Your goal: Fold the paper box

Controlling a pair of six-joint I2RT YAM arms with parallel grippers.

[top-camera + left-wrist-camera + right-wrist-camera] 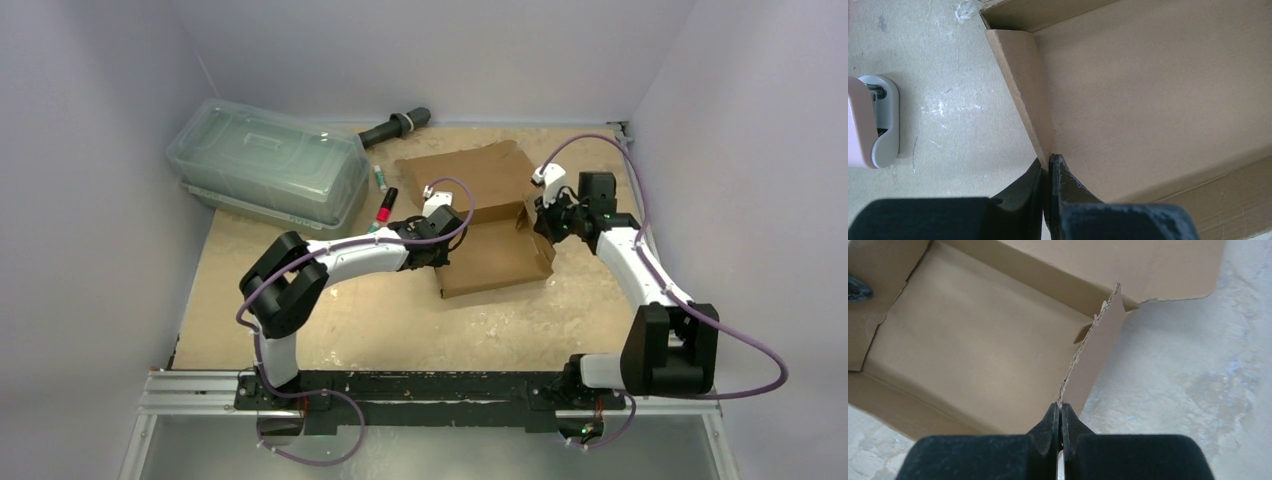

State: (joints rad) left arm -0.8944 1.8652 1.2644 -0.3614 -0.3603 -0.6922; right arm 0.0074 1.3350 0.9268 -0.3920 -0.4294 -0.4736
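The paper box (495, 250) is a brown cardboard mailer lying open in the middle of the table, its lid panel (470, 175) stretched out toward the back. My left gripper (442, 240) is shut on the box's left side wall (1023, 85), which stands upright. My right gripper (540, 215) is shut on the right side wall (1093, 357), also raised. The box floor shows in the left wrist view (1158, 95) and in the right wrist view (978, 350).
A clear greenish lidded container (265, 160) stands at the back left. A black handled tool (395, 127) lies at the back. A red marker (384, 208) and a small green-capped item (380, 178) lie left of the box. Walls close in on three sides.
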